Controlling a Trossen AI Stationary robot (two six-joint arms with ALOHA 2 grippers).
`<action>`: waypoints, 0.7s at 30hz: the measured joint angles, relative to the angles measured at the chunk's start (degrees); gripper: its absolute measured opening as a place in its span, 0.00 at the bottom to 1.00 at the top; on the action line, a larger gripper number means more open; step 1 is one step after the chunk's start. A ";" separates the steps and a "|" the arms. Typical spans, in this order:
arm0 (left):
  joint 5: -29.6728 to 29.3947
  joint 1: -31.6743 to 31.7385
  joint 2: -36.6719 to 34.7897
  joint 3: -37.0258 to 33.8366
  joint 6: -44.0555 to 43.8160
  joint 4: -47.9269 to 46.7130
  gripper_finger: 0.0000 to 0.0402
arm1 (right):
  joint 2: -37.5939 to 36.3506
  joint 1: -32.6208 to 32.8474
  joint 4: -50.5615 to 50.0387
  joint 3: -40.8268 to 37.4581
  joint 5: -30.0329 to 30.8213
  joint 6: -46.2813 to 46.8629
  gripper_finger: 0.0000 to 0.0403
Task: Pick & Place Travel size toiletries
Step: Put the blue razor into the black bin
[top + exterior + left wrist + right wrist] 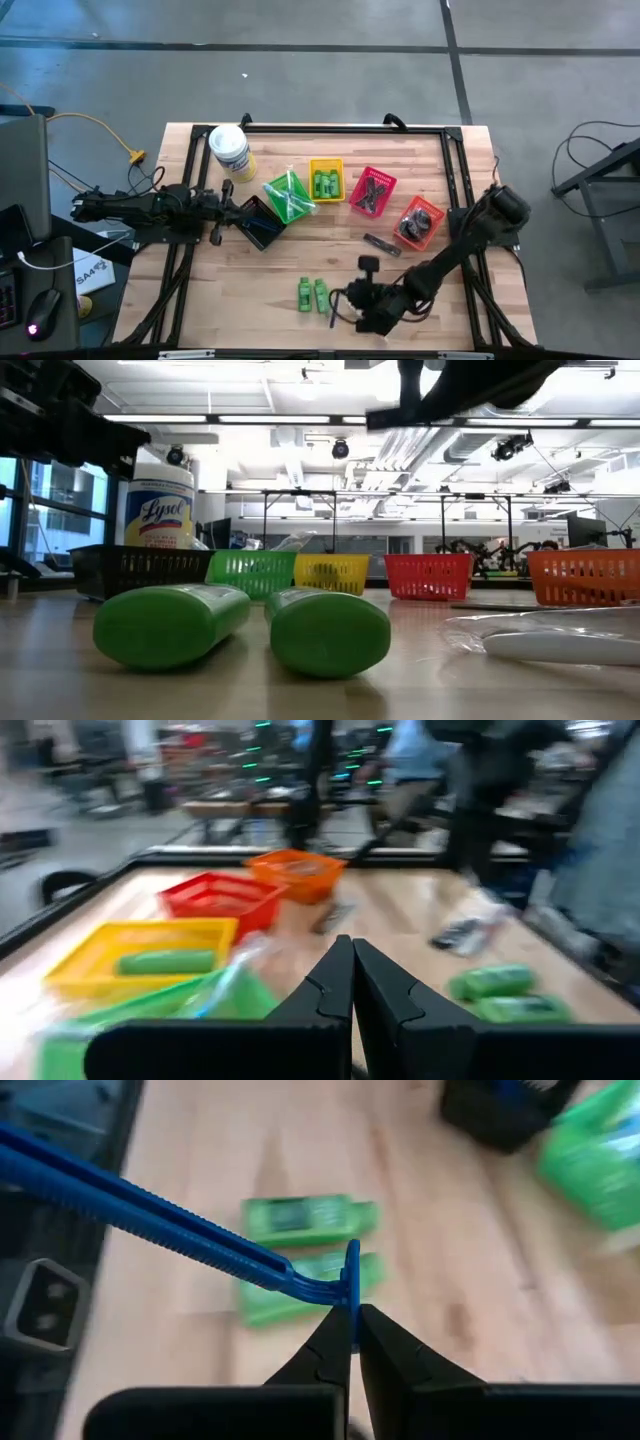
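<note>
My right gripper [354, 1312] hangs over the near part of the table [340, 300], shut on a blue-handled razor [180, 1220]. Two bright green mini bottles [313, 294] lie side by side on the wood just left of it, on their sides [250, 625]. A black comb [381, 245] lies flat farther back. My left gripper [352, 945] is shut and points level at the table's left [228, 208], beside the black basket [262, 222]. My right gripper pinches the razor's head end [352, 1275] between its two fingertips. The fingers slant down from the table's right side. The long blue handle [150, 1205] sticks out sideways from the hold, and the razor is lifted clear of the table.
A row of small baskets stands across the middle: black, green [290, 196], yellow [326, 180], red [372, 192], orange [420, 222]. A white tub with a yellow label [230, 150] stands at the back left. A clear wrapper [545, 635] lies near the bottles.
</note>
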 joint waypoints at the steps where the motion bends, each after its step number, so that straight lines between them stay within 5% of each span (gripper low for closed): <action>1: 1.69 0.02 0.00 0.00 0.11 0.50 0.00 | -1.15 -0.39 -1.57 0.00 1.18 -0.59 0.01; 11: 3.03 -4.54 12.75 0.00 2.21 14.52 0.07 | -5.77 -10.58 -4.46 -0.04 -5.21 -8.61 0.01; 17: 0.46 -13.55 28.11 0.18 12.26 31.82 0.28 | -5.75 -17.78 6.82 -0.04 -21.18 -19.14 0.01; 21: -9.23 -19.28 37.32 5.17 15.69 33.49 0.44 | -6.21 -21.90 11.51 -0.02 -29.35 -21.44 0.01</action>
